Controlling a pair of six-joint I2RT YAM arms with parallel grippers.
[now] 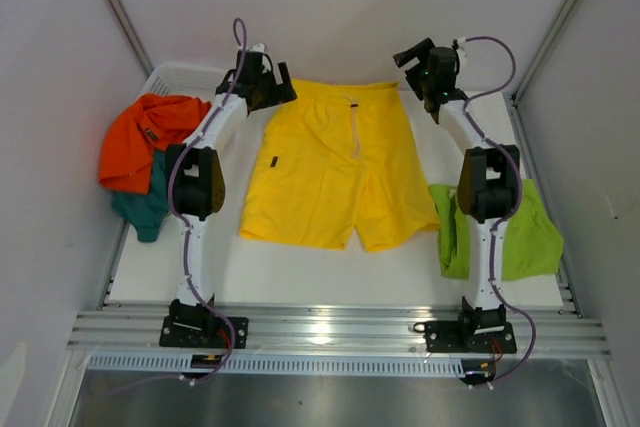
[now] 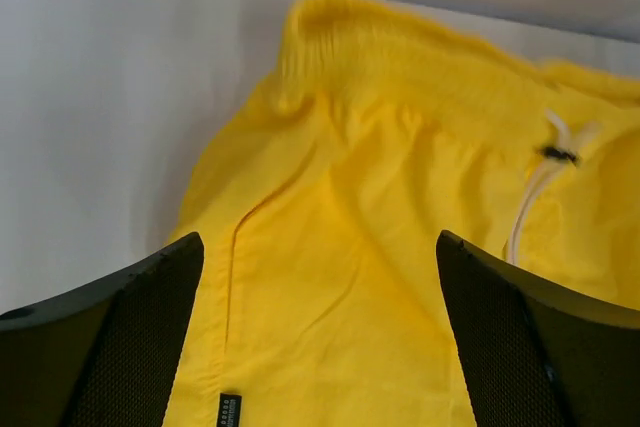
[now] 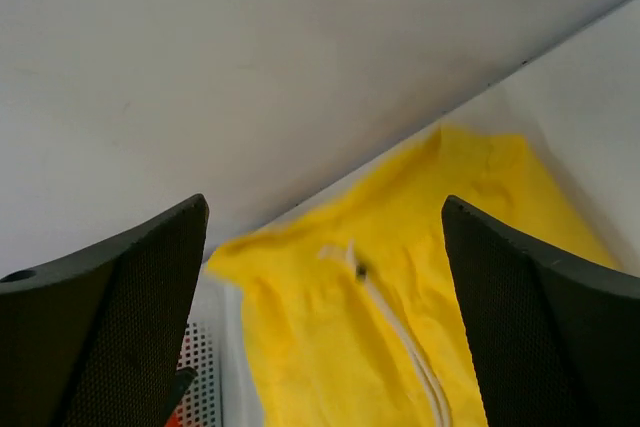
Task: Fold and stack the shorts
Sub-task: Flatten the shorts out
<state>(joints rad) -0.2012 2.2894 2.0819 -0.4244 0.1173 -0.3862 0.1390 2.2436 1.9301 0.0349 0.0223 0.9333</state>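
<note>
- Yellow shorts (image 1: 335, 172) lie flat mid-table, waistband at 12 o'clock.
- Left gripper (image 2: 320, 347) and right gripper (image 3: 325, 317) gape empty near the waistband's ends.
- Bare table (image 1: 300, 272) at 6 o'clock; lime green shorts (image 1: 530, 237) at 4, orange shorts (image 1: 140, 142) at 9.

White mesh basket (image 1: 178, 74) at far left corner, white table (image 1: 330, 272), aluminium rail (image 1: 330, 328) along near edge

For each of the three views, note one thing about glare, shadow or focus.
Top view: glare streaks the metal rail at the near edge; the yellow shorts are evenly lit. Left wrist view: the waistband is soft at its far edge, the left gripper dark. Right wrist view: the shorts blur slightly, while the right gripper shows crisp mesh texture.
</note>
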